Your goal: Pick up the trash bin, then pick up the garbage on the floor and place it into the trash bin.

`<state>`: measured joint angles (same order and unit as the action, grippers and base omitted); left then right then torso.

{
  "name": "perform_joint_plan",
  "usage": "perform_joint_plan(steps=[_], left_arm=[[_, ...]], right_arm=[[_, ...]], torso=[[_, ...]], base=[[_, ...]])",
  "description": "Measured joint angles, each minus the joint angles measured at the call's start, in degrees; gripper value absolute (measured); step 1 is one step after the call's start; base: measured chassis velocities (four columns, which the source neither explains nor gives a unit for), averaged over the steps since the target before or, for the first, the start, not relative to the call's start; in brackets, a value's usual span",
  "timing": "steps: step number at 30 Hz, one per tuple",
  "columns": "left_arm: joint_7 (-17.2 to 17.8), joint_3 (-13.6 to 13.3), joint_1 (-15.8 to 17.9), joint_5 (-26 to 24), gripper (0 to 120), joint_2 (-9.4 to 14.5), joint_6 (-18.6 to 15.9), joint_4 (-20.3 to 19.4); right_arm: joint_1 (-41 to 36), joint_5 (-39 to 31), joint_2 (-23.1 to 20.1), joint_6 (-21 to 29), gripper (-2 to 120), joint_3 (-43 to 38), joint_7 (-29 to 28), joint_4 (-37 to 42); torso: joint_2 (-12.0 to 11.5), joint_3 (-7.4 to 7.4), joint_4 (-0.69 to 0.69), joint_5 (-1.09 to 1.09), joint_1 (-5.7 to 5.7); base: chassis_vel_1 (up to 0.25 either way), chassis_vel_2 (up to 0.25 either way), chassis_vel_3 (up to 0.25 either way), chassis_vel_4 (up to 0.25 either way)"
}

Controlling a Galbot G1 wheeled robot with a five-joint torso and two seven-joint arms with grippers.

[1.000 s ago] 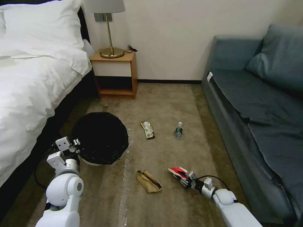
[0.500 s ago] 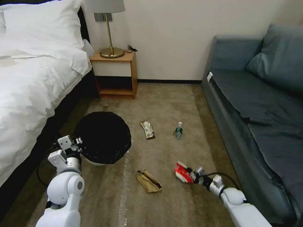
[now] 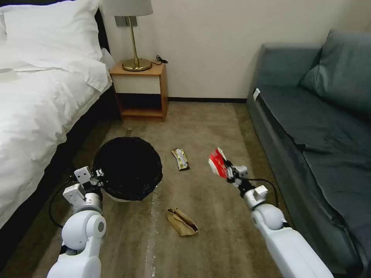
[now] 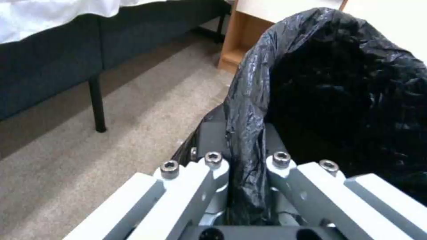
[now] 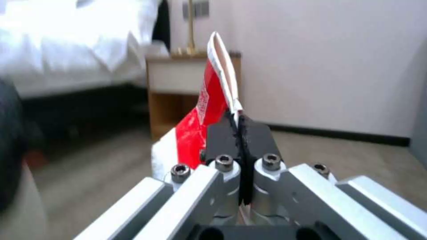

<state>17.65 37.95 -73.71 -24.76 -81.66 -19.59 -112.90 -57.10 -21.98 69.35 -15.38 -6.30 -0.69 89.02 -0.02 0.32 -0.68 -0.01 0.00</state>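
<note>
1. The left gripper has its fingers clenched on the black-lined rim of the trash bin, which sits tilted above the carpet beside the bed.
2. The right gripper is raised over the carpet, its fingers pinched tight on the crushed red-and-white carton (the carton stands upward from the grip, clear of the floor).
3. The carton is to the right of the bin, well apart from it.
4. The snack wrapper lies flat on the carpet between bin and carton.
5. The crumpled brown paper bag lies nearer the robot, on the carpet.
</note>
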Motion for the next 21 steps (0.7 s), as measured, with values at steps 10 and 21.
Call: perform_joint_plan(steps=[10,21], left_arm=[[-0.3,-2.1,1.2,0.9,4,-0.6,0.6,1.5],[-0.1,-2.4,1.7,1.0,4,-0.9,0.5,1.9]], right_arm=[[10.0,-2.4,-0.3,2.1,0,17.4,-7.0,5.2],[18.7,-4.3,1.6,4.3,0,28.4,-8.4,5.9]], torso=[[0.0,0.0,-0.01,-0.01,0.0],[0.0,0.0,0.0,-0.01,0.0]], base=[[0.0,0.0,0.0,0.0],[0.0,0.0,0.0,0.0]])
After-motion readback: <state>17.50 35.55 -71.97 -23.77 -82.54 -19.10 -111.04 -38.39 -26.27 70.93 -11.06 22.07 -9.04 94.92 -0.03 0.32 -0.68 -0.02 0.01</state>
